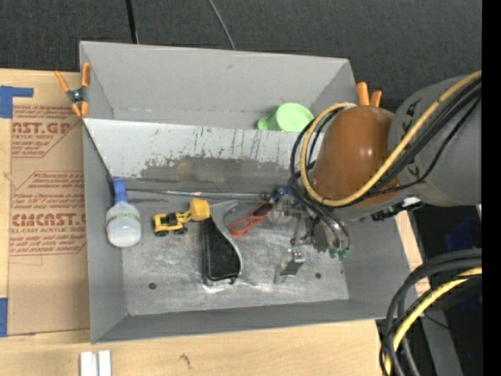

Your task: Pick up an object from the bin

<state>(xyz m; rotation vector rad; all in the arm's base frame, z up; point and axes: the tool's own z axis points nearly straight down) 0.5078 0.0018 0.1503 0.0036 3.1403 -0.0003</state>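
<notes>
My gripper hangs low over the bin floor at the right, beneath the arm's orange cover. It is above bare metal, and I see nothing held in it. Just to its left lies a black oblong thing on the floor, with some clear plastic around it. A red-handled tool lies up and to the left of the gripper, partly under the wrist.
A small yellow toy digger sits left of centre. At the far left a white bottle with a blue cap lies against the wall. A green round thing rests high on the back wall. The arm covers the bin's right side.
</notes>
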